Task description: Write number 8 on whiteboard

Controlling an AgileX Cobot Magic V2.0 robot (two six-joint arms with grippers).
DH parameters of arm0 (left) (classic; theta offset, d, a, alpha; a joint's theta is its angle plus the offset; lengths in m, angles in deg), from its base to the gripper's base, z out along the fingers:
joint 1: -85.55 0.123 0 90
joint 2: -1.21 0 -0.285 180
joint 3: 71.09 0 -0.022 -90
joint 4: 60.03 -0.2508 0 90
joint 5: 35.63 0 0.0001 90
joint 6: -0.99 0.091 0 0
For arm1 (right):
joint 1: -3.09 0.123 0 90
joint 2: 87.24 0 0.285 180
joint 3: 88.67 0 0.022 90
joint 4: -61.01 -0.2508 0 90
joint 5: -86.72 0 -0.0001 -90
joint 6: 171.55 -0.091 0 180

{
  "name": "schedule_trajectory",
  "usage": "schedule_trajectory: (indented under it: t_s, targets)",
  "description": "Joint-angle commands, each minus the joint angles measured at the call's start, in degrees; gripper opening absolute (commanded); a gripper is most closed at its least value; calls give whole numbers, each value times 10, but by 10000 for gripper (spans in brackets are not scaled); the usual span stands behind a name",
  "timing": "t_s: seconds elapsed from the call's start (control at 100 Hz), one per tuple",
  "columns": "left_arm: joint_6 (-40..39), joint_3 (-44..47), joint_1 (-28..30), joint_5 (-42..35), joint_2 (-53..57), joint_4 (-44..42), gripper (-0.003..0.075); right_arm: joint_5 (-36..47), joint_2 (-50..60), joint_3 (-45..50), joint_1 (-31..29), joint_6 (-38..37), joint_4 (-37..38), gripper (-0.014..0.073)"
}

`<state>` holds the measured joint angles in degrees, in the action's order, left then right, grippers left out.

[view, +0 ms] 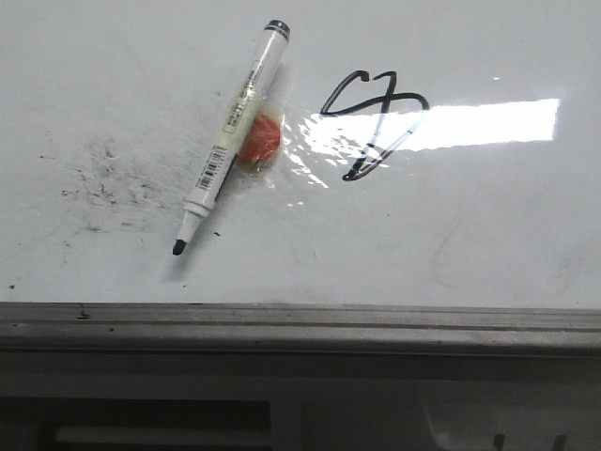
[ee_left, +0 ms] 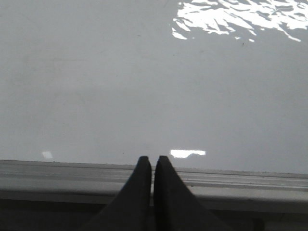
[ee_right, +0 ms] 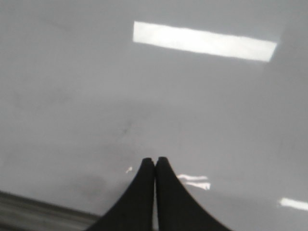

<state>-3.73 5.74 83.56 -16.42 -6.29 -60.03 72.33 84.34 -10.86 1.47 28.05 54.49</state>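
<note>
The whiteboard (view: 470, 235) fills the front view, glossy white. A small black number 8 (view: 371, 122), tilted and angular, is drawn on it right of centre. A white marker pen (view: 230, 141) lies uncapped on the board left of the 8, its black tip toward the near edge, resting against a small red-orange lump (view: 260, 139). Neither gripper shows in the front view. My left gripper (ee_left: 153, 160) is shut and empty over the board's near edge strip. My right gripper (ee_right: 155, 160) is shut and empty above bare board (ee_right: 144, 86).
A patch of faint black specks and smudges (view: 103, 183) marks the board at the left. The grey metal edge strip (view: 300, 324) runs along the near side, also in the left wrist view (ee_left: 240, 180). Bright light reflections lie across the board.
</note>
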Motion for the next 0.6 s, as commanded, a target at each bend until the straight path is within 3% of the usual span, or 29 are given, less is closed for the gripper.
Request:
schedule_trajectory:
  t_s: [0.0, 0.59]
  targets:
    - [-5, 23, 2, -25, 15, 0, -20, -33, 25, 7, -11, -4, 6, -64]
    - [-5, 23, 2, -25, 15, 0, -20, -31, 24, 7, -11, -4, 7, -64]
